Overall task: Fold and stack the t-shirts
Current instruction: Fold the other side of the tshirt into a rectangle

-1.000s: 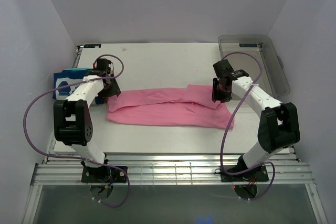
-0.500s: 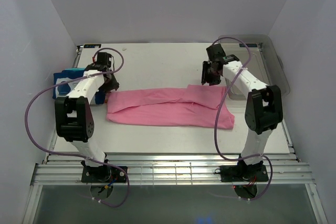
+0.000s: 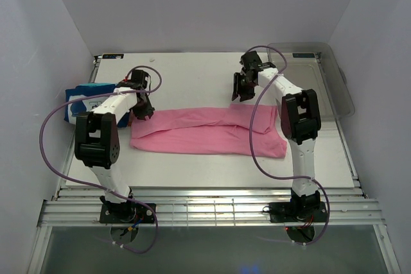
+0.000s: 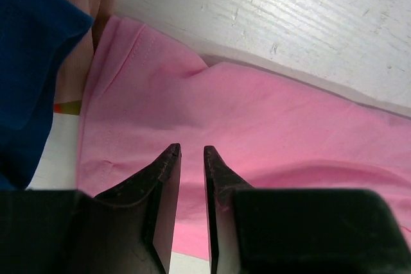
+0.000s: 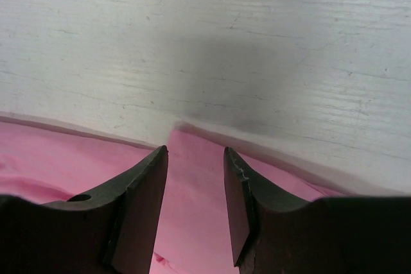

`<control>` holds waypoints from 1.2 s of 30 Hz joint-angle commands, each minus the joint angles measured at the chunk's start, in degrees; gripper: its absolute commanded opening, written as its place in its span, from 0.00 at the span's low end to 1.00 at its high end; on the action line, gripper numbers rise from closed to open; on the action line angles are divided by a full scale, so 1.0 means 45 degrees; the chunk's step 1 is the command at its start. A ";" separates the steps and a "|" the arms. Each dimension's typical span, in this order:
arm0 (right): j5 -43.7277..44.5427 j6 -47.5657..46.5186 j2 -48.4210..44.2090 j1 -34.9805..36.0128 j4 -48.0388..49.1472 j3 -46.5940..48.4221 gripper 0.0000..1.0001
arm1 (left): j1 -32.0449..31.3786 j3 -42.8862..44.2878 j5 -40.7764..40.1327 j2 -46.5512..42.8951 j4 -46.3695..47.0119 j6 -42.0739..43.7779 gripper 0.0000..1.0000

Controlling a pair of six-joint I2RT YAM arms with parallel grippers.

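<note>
- The left gripper hangs low over the 9 o'clock end of the pink t-shirt. Its two dark fingers stand only a thin slit apart.
- Pink cloth shows through that slit. The wrist view does not show whether any fold is pinched, and nothing is visibly lifted.
- The right gripper is plainly open, with a moderate gap between its fingers. It has hold of nothing.
- It sits at the shirt's far edge, toward 1 o'clock from the shirt's middle. A small peak of the pink hem reaches into the gap between the fingertips, with bare white table beyond it at 12 o'clock.
- The pink t-shirt lies flat across the middle of the table as a long band running from 9 o'clock to 3 o'clock. A folded-over flap lies on its 3 o'clock half.
- The folded stack, with blue cloth on top, rests at the table's 9 o'clock edge, just beside the shirt's left end.
- In the left wrist view, dark blue cloth fills the 10 o'clock corner next to the pink. A strip of ribbed peach cloth shows between them.
- A clear plastic bin stands at the table's 2 o'clock corner, apart from the shirt.
- From the top view, both arms reach inward from the near edge, with purple cables looping beside them.
</note>
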 commanded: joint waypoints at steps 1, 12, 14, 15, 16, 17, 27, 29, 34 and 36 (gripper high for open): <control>-0.0707 -0.0092 0.0118 0.0167 0.0017 0.0391 0.47 | 0.0018 -0.0168 0.0001 0.0036 0.0202 -0.0162 0.32; -0.0962 -0.0248 0.0587 0.0655 0.0056 0.0078 0.47 | 0.0018 0.0241 0.0020 0.0603 0.0222 -0.0064 0.31; -0.0845 -0.0268 0.0665 0.0694 0.0036 0.0098 0.47 | 0.0018 0.0242 0.0001 0.0661 0.0222 -0.0045 0.31; -0.0728 -0.0307 0.0646 0.0714 0.0036 0.0098 0.47 | 0.0018 0.0242 0.0001 0.0662 0.0241 -0.0025 0.31; -0.0495 -0.0307 0.0646 0.0733 0.0017 0.0079 0.47 | 0.0018 0.0222 -0.0019 0.0642 0.0242 -0.0006 0.31; -0.0376 -0.0346 0.0626 0.0753 0.0017 0.0078 0.47 | 0.0038 0.0183 -0.0019 0.0603 0.0242 -0.0006 0.31; 0.0834 -0.0463 0.0665 0.0753 0.0017 0.0645 0.47 | 0.0018 -0.0168 -0.0155 0.0232 0.0300 0.0150 0.31; 0.0894 -0.0561 0.0685 0.0753 -0.0061 0.0606 0.47 | 0.0018 -0.0188 -0.0214 0.0135 0.0261 0.0170 0.31; 0.1167 -0.0873 0.0724 0.0909 -0.0159 -0.0269 0.23 | 0.0038 -0.0208 -0.0234 -0.0041 0.0281 0.0209 0.31; 0.1187 -0.0893 0.0685 0.1007 -0.0081 -0.0623 0.12 | 0.0018 -0.0169 -0.0253 -0.0061 0.0242 0.0228 0.31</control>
